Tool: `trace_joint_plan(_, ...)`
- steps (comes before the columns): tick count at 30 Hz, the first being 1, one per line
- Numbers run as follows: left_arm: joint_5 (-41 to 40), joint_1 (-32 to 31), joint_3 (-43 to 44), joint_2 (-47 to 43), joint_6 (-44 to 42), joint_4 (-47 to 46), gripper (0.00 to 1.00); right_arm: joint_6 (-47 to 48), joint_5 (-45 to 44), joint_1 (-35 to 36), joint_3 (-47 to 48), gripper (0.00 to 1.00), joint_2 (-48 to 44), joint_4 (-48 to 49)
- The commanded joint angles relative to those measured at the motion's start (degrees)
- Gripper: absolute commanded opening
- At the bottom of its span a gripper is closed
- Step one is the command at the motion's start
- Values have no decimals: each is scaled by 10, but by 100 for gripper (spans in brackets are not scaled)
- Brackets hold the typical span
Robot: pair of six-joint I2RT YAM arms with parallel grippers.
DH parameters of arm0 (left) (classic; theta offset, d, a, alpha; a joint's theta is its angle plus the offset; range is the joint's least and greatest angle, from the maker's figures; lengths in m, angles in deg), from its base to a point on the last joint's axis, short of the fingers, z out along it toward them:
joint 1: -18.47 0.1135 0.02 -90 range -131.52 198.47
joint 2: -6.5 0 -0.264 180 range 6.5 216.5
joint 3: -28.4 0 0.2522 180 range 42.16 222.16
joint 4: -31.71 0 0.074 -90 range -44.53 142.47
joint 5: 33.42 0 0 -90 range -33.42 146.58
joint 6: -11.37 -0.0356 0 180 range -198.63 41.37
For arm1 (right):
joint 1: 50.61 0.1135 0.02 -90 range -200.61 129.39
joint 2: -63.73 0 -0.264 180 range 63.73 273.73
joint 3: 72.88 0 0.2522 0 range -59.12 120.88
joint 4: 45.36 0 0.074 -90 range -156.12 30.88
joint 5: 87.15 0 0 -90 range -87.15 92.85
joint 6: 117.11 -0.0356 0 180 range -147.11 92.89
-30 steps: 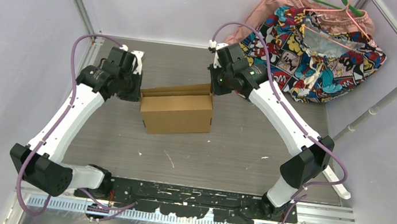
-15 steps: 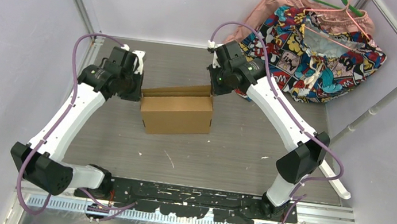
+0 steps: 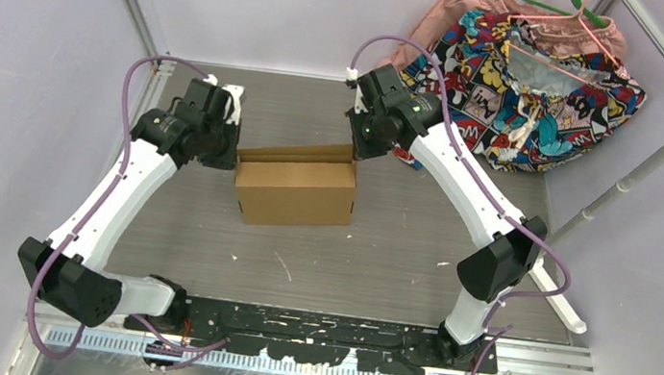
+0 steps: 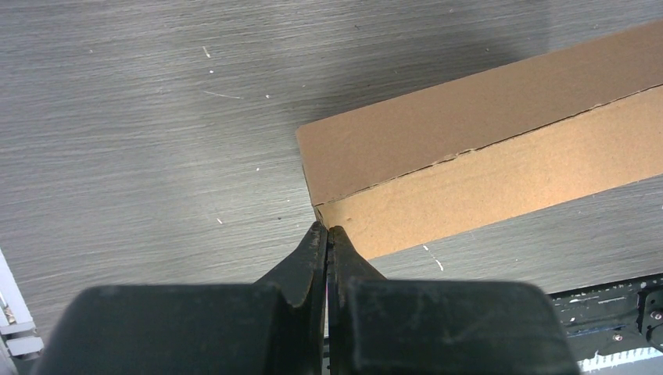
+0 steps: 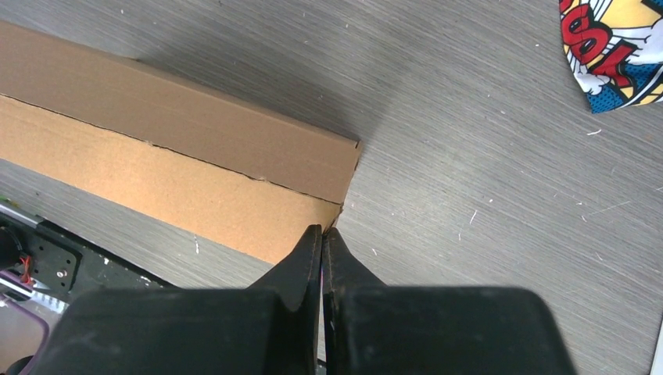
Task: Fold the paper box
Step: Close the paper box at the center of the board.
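Above your table [image 3: 378,252] was one paper box [image 3: 294,192]; both your left gripper [image 4: 327,231] and right gripper [image 5: 322,231] were pinched together.

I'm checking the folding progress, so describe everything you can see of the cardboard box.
The paper box is plain brown unprinted cardboard, folded into a shallow rectangular shape, held up above the grey table. A seam runs along its long side, and a cardboard strip shows along its far edge. The shut left gripper and right gripper each sit at an end corner, seemingly touching.
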Motion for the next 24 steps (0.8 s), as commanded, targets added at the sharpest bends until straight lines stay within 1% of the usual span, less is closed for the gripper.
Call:
trace_joint_plan(1,17,-11,18,2,6,-10,0,-17,41,7,37,1,0,5)
trace_joint_plan(24,17,-17,28,6,6,-5,0,-32,57,5,100,1,35,-55)
